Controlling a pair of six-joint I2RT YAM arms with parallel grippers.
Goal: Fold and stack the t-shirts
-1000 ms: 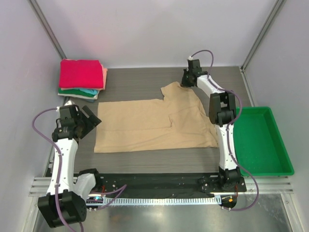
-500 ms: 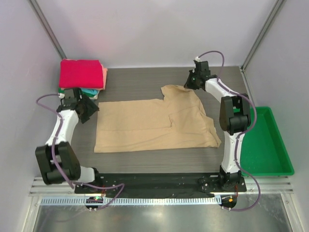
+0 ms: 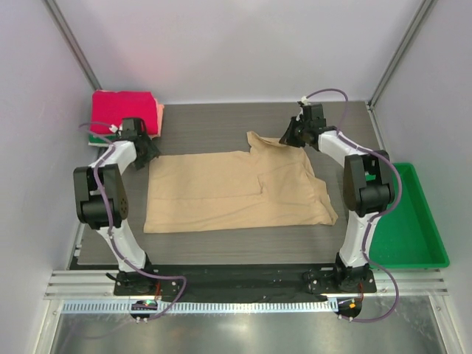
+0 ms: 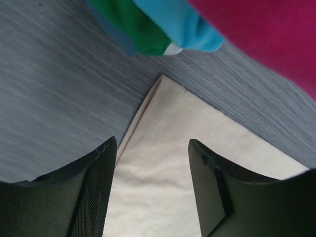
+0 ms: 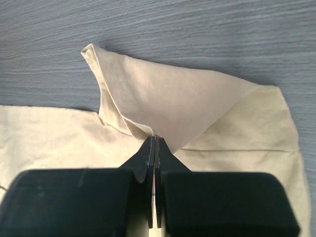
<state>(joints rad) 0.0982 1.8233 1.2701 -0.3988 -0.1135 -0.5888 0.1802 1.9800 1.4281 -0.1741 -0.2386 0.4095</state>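
A tan t-shirt (image 3: 236, 190) lies spread flat on the dark table, partly folded. My left gripper (image 3: 144, 152) hangs over its far-left corner, open. In the left wrist view the fingers (image 4: 94, 187) straddle the tan cloth (image 4: 163, 163) just behind that corner. My right gripper (image 3: 286, 139) is shut on the shirt's far-right sleeve, and the pinched flap (image 5: 168, 103) stands up from the closed tips (image 5: 154, 138). A stack of folded t-shirts (image 3: 122, 110), pink-red on top with salmon, teal (image 4: 182, 22) and green (image 4: 136, 27) below, sits at the far left, close to the left gripper.
A green plastic tray (image 3: 410, 221) stands at the right edge of the table, beside the right arm. Grey walls with metal posts close in the left, back and right sides. The black base rail runs along the near edge.
The left arm swung from the table's left side up to the shirt's far-left corner beside the stack, its jaws narrowing. The right gripper rose slightly, carrying the sleeve.
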